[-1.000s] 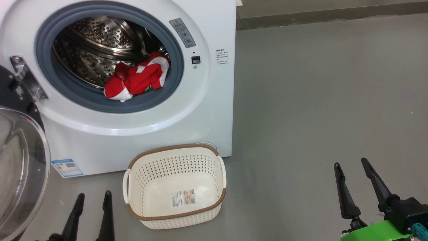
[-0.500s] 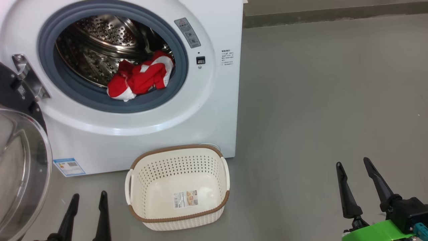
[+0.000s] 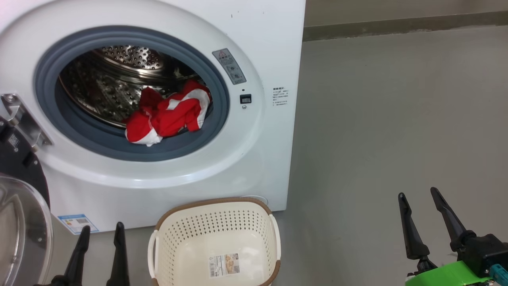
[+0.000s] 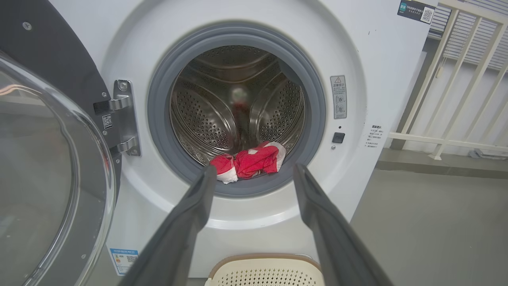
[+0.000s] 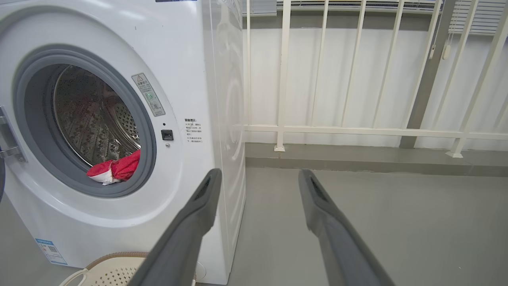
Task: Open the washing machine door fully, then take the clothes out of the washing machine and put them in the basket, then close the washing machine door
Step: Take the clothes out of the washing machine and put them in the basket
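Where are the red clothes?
In the head view, left of centre, the clothes lie inside the washing machine, at the front of its drum, above the basket.

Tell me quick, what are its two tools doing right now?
Left tool: open, holding nothing.
Right tool: open, holding nothing.

The clothes lie at the front of the washer's drum. The door stands open to its left. The basket sits on the floor before it.
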{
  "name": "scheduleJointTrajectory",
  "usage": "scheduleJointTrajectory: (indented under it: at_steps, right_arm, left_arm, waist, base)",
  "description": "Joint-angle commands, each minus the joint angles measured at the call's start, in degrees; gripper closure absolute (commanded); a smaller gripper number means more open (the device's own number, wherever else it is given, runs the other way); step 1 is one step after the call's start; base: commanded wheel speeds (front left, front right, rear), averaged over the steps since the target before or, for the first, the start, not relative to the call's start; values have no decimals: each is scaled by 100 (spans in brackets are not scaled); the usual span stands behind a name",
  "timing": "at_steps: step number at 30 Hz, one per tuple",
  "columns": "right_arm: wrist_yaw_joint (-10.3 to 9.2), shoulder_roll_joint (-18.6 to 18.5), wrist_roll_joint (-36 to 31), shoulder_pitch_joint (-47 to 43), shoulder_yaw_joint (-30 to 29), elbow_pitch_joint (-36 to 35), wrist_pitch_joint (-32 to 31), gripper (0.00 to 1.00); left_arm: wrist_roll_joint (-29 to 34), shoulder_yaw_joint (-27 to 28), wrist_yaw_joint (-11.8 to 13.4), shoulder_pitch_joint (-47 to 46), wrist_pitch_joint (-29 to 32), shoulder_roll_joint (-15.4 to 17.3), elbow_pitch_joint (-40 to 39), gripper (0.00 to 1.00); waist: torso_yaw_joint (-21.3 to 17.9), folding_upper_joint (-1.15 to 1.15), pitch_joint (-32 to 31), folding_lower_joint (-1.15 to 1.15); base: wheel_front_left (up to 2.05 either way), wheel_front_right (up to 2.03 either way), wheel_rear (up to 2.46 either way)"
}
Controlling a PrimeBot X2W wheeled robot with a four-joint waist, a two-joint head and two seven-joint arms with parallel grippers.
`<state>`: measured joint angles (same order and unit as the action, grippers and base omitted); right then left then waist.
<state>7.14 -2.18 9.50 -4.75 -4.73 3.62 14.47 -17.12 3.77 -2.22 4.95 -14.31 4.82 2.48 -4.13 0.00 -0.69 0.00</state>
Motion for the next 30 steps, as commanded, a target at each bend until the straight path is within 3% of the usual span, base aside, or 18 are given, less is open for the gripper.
scheduleJointTrajectory:
  at_steps: [1,30]
  right_arm:
    - [35,-70,-34,207,135,-135,52,0]
    - [35,-70,-30,142,299,-78,52,0]
  left_arm:
    - [33,188,2,-161,-68,57,-166,0]
    - [-107,148,12,-342,-69,-68,28,0]
  waist:
    - [3,0,1,0]
    - [129,0,62,0]
  base:
    - [91,-91,0]
    - [9,-9,0]
